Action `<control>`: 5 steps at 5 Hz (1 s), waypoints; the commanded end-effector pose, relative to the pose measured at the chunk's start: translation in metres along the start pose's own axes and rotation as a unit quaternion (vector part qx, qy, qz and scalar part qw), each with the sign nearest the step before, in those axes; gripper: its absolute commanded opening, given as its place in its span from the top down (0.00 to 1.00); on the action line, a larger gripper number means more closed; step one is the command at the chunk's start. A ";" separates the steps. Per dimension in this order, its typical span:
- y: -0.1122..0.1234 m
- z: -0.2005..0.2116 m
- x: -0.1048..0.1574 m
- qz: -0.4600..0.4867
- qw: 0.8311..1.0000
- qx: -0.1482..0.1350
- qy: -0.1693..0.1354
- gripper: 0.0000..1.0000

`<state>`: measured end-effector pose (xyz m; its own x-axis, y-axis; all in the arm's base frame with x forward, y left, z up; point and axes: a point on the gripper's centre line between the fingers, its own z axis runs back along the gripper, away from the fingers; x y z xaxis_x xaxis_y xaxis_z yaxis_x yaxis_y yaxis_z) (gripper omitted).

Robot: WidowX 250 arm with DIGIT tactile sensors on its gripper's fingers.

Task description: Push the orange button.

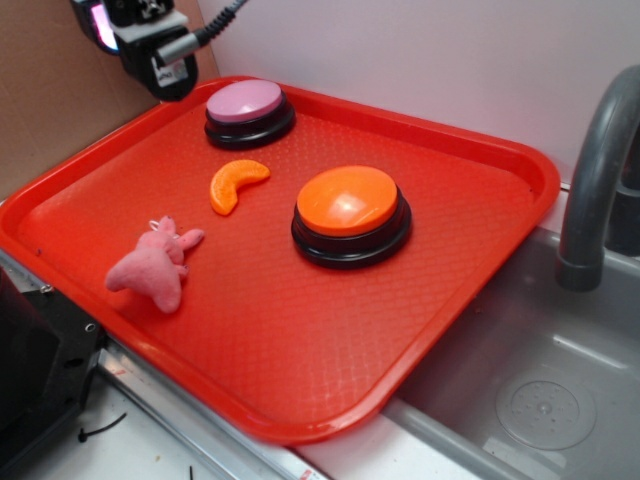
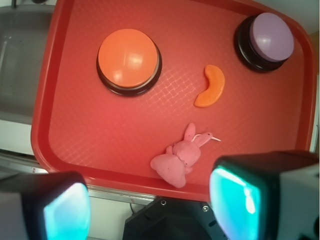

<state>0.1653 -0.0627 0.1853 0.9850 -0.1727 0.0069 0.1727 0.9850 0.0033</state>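
End effector open above tray; orange button dome-up, round.

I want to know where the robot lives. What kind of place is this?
Probably a toy kitchen set up for robot practice: a grey sink with a faucet, beside a red tray holding toys.

The exterior view is looking down at an angle from the tray's front corner, taking in the sink. The wrist view is looking nearly straight down from high above, past both fingers. Both views are sharing most of the tray.
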 end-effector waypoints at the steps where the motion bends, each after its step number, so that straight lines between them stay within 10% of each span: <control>1: -0.015 -0.061 0.099 -0.111 0.991 -0.020 -0.068 0.00; 3: -0.024 -0.100 0.131 -0.149 0.988 -0.012 -0.032 0.00; 5: -0.034 -0.118 0.109 -0.156 0.988 0.007 0.001 0.00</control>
<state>0.2677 -0.1097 0.0531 0.8821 -0.4685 -0.0492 0.4698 0.8825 0.0195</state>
